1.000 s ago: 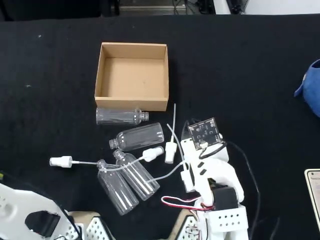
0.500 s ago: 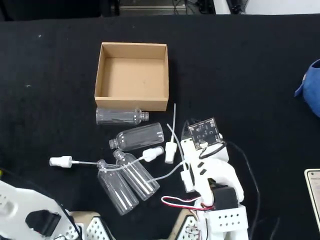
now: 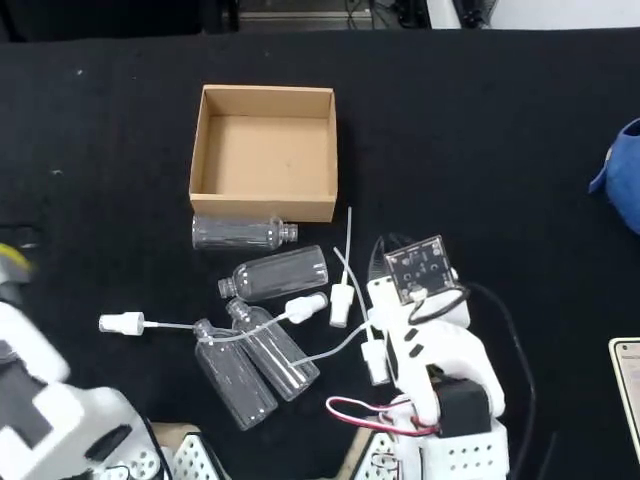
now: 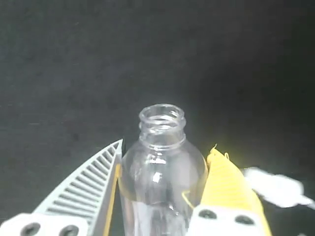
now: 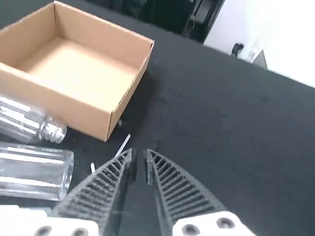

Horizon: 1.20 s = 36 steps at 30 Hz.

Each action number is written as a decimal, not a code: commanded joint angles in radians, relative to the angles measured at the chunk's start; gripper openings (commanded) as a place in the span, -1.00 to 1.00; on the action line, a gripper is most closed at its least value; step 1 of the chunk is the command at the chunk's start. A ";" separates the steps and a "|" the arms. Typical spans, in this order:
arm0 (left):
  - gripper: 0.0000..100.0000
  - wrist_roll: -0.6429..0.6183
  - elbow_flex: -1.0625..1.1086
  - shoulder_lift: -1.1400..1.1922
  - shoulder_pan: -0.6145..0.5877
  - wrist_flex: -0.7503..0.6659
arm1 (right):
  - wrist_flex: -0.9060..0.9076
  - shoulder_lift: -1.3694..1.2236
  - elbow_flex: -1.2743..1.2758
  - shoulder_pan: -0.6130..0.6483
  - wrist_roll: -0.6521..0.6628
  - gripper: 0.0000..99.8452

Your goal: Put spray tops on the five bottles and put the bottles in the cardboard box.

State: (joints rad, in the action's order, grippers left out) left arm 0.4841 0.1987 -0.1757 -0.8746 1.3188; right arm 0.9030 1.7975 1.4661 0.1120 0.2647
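My left gripper (image 4: 167, 147) is shut on a clear bottle (image 4: 162, 162) whose open neck has no top; a grey finger and a yellow finger (image 4: 224, 184) press its sides. That arm (image 3: 40, 400) stands at the table's front left. Several more clear bottles (image 3: 243, 233) (image 3: 275, 274) (image 3: 273, 348) lie uncapped in front of the cardboard box (image 3: 208, 150). White spray tops (image 3: 122, 323) (image 3: 306, 306) (image 3: 342, 300) with thin tubes lie among them. My right gripper (image 5: 139, 157) is shut with nothing in it, near the box's (image 5: 130, 98) front right corner. The right arm (image 3: 425, 330) stands just right of the tops.
A blue object (image 3: 622, 185) lies at the table's right edge, and a pale card (image 3: 628, 365) sits at the lower right. Black cloth (image 3: 480, 140) covers the table, with open room to the right of the box and behind it.
The left arm has swung up along the table's left edge from the front corner. The right arm shifted slightly to the right. Bottles and tops on the table stayed put.
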 commanded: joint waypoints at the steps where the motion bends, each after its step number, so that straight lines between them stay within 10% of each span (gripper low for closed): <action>1: -0.94 -0.147 0.085 -0.176 0.113 -0.078 | 0.003 -0.070 -0.117 0.015 -0.008 -0.97; 16: -0.94 -0.511 0.705 -0.684 0.381 -0.632 | -0.230 -0.923 -0.582 0.025 -0.308 -0.65; 36: -0.94 -0.535 1.067 -1.074 0.387 -0.709 | -0.589 -1.669 -0.823 0.126 -0.430 -0.65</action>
State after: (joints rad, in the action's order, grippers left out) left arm -0.0391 1.2774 -1.1914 -0.5033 0.6252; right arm 0.3782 0.1603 0.7158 0.2209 -0.1557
